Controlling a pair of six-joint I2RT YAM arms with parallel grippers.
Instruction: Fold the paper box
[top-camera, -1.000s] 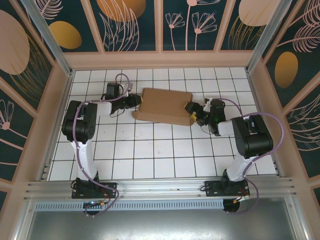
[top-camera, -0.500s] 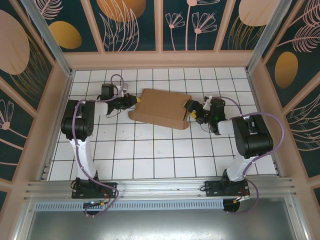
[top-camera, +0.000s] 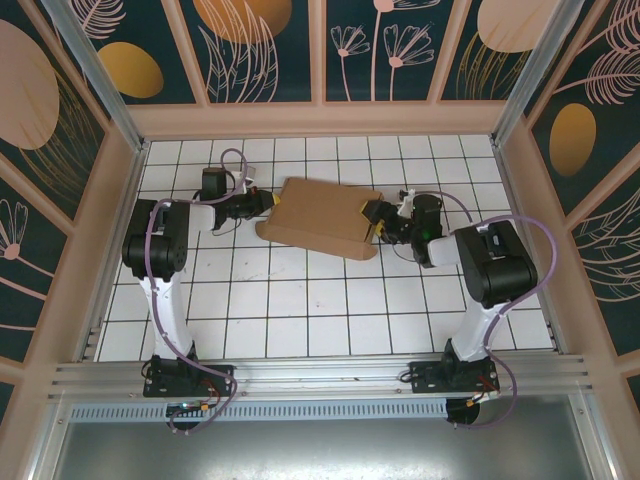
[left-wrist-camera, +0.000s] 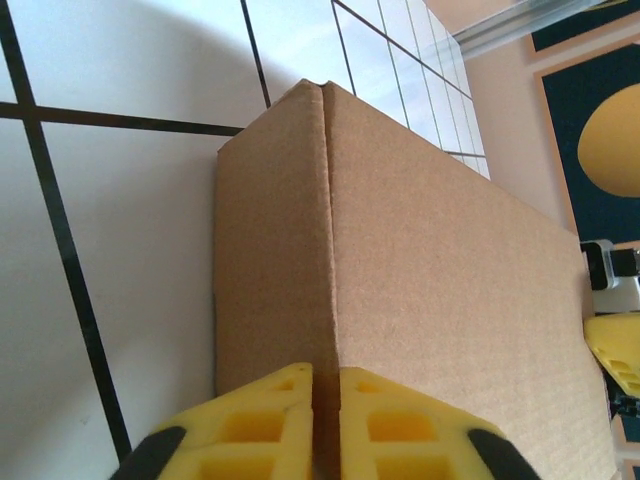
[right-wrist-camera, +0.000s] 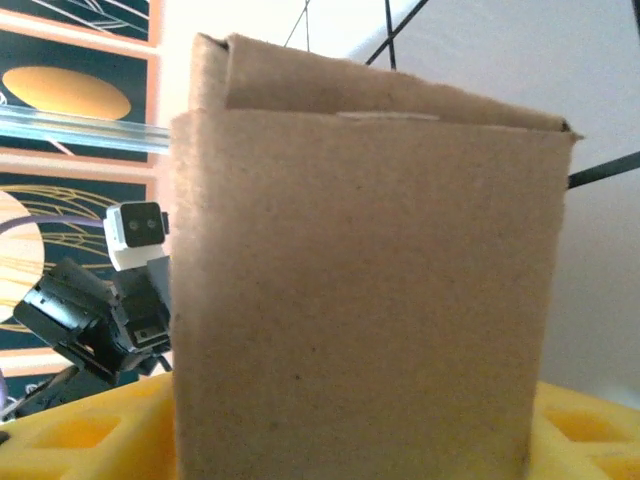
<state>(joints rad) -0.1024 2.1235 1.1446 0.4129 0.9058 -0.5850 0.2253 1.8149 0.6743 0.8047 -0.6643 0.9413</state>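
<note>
Top external puts the box (top-camera: 325, 215) far-centre on the table (top-camera: 300, 300), between both arms. My left gripper (top-camera: 268, 204) is pinched almost together at its left corner, and my right gripper (top-camera: 372, 218) clamps the right end. I judge the box light, stiff and crushable, so I'd hold it by edges and creases.

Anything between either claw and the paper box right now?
Nothing visible. The left claw sits right at the left end of the paper box. The right claw straddles the right end, with cardboard between its fingers.
</note>
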